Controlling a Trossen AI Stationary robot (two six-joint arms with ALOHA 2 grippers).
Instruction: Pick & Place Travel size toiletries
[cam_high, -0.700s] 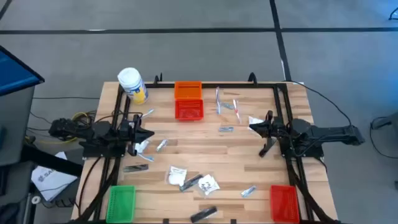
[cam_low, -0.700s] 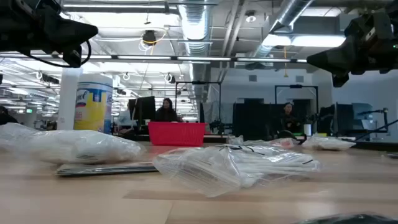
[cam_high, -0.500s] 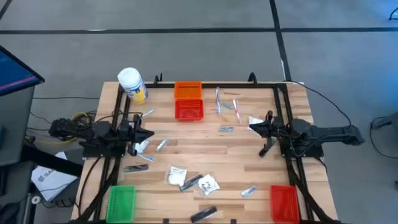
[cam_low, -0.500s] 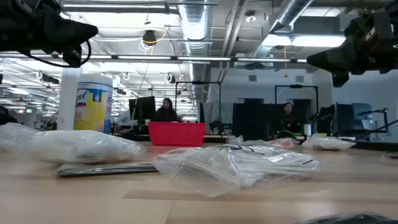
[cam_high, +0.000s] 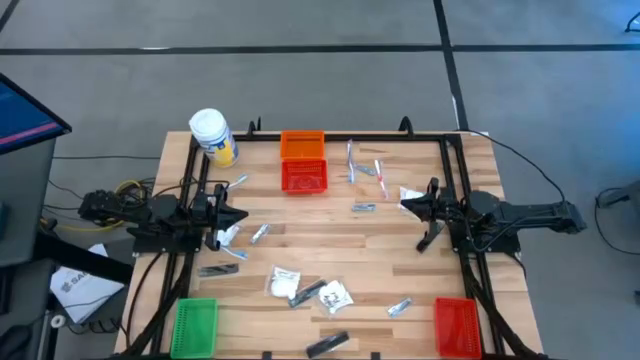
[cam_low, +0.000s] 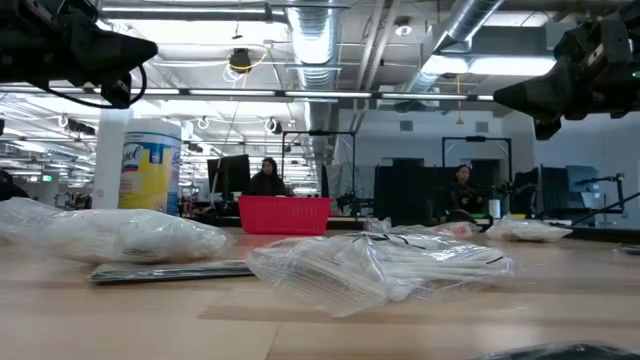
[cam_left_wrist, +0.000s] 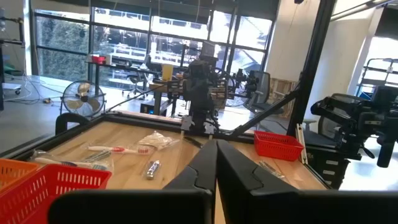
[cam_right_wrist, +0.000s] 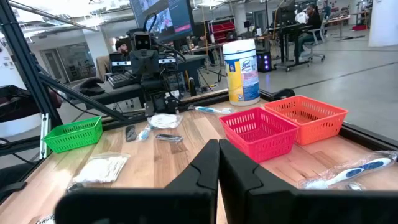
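The travel size toiletries lie scattered flat on the wooden table: white packets (cam_high: 285, 281) (cam_high: 336, 296), silver sachets (cam_high: 260, 232) (cam_high: 399, 307) (cam_high: 363, 208), dark tubes (cam_high: 219, 269) (cam_high: 327, 343) and clear toothbrush packs (cam_high: 353, 161) (cam_high: 379, 176). My left gripper (cam_high: 244, 215) hovers shut over the table's left side, pointing level toward the right, with a white packet (cam_high: 229, 236) below it. My right gripper (cam_high: 404, 205) hovers shut over the right side, pointing left, near another white packet (cam_high: 412, 194). Both wrist views show the fingers (cam_left_wrist: 205, 163) (cam_right_wrist: 208, 163) closed together on nothing.
A big white jar (cam_high: 212, 135) stands at the far left corner. An orange basket (cam_high: 302, 145) and a red basket (cam_high: 304, 177) sit at the far middle. A green basket (cam_high: 196, 325) is at the near left and a red basket (cam_high: 455, 325) at the near right.
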